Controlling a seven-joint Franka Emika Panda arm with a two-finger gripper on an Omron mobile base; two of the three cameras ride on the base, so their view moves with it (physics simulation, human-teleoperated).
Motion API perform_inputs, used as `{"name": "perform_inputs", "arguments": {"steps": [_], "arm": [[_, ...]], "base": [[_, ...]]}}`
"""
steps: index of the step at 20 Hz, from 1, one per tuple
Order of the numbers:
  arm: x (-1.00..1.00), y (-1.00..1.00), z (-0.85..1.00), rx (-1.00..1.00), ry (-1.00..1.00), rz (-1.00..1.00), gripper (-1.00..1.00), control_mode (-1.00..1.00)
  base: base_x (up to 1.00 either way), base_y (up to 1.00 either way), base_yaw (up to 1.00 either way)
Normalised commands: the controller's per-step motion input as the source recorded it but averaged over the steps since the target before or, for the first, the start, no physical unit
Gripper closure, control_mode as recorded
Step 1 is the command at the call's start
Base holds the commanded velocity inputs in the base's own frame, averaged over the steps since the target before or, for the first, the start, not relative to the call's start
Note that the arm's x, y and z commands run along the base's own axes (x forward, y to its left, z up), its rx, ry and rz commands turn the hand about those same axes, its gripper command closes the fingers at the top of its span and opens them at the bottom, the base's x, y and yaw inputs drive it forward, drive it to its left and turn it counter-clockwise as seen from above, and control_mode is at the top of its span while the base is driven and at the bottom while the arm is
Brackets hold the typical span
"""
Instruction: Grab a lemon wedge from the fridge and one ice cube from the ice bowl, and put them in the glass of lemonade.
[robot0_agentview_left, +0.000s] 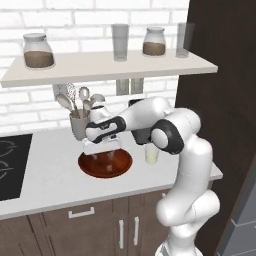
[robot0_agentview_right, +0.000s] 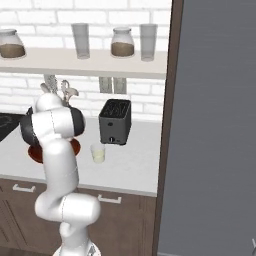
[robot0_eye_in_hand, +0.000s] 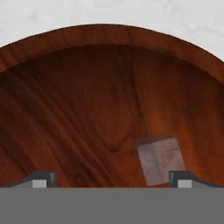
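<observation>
On the pale surface (robot0_agentview_left: 55, 170) below a brick wall sits the ice bowl (robot0_agentview_left: 105, 164). The hand (robot0_agentview_left: 104, 150) hangs over it, jaws spread wide and empty. An ice cube (robot0_eye_in_hand: 159, 158) lies inside, beside one fingertip (robot0_eye_in_hand: 180, 180). The glass of lemonade (robot0_agentview_left: 152, 154) stands just right of the bowl.

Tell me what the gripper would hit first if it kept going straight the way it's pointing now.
Probably the ice bowl's wooden floor. The open gripper points down into it; the ice cube sits off-centre by one fingertip, which might clip it first.
</observation>
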Motion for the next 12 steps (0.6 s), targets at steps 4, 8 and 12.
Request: {"name": "perform_inputs", "arguments": {"steps": [4, 8, 12], "arm": [[0.1, -0.03, 0.0, 0.0, 0.0, 0.03, -1.0, -1.0], [-0.27, 0.0, 0.0, 0.0, -0.03, 0.04, -1.0, -1.0], [-0.3, 0.0, 0.0, 0.0, -0.14, 0.01, -1.0, -1.0]], "base": [[0.0, 0.0, 0.0], [0.0, 0.0, 0.0], [0.0, 0.0, 0.0]]}}
